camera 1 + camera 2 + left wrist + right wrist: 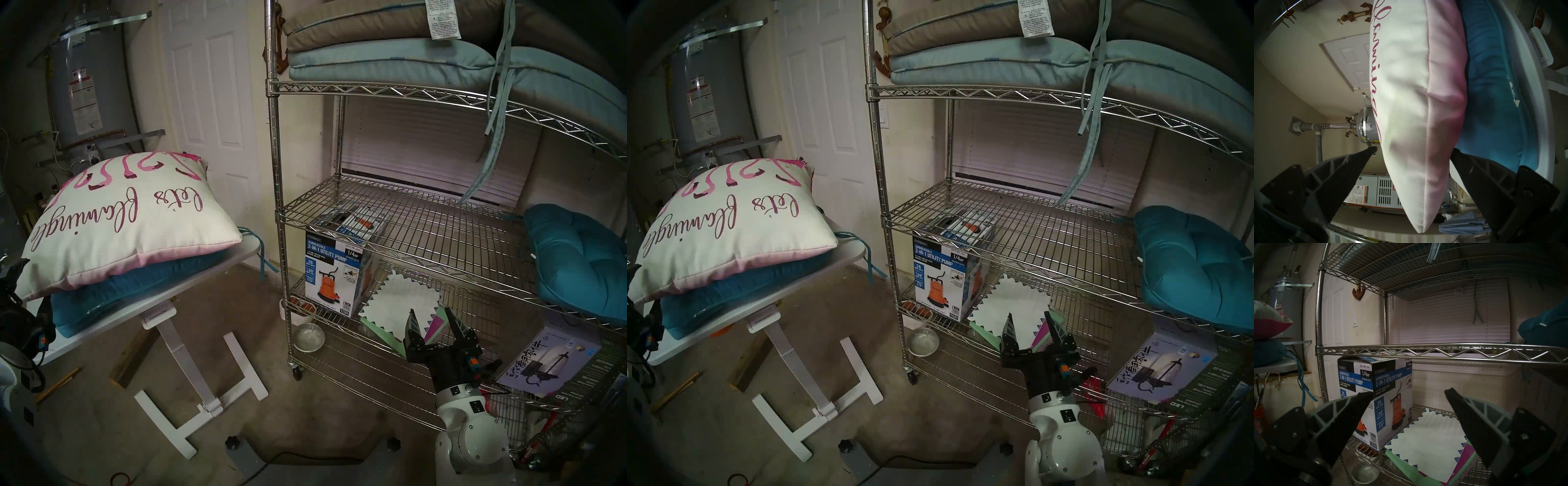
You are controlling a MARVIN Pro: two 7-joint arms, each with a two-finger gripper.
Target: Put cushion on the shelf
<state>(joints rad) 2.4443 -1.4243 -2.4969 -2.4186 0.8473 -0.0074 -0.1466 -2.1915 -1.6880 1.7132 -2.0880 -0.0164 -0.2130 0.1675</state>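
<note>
The left gripper is spread wide around the near corner of the cushion, not squeezing it. The cushion lies on a teal pad on the white table, left of the shelf. The right gripper, spread and empty, points at the shelf, so the left arm is nearer.

The cushion is a plump square pillow, its cream face up with pink cursive lettering and flamingos (the underside shows pink along the seam). It lies tilted, well apart from the shelf, a tall chrome wire rack with round posts and a caster wheel, whose middle tier is mostly bare.
</note>
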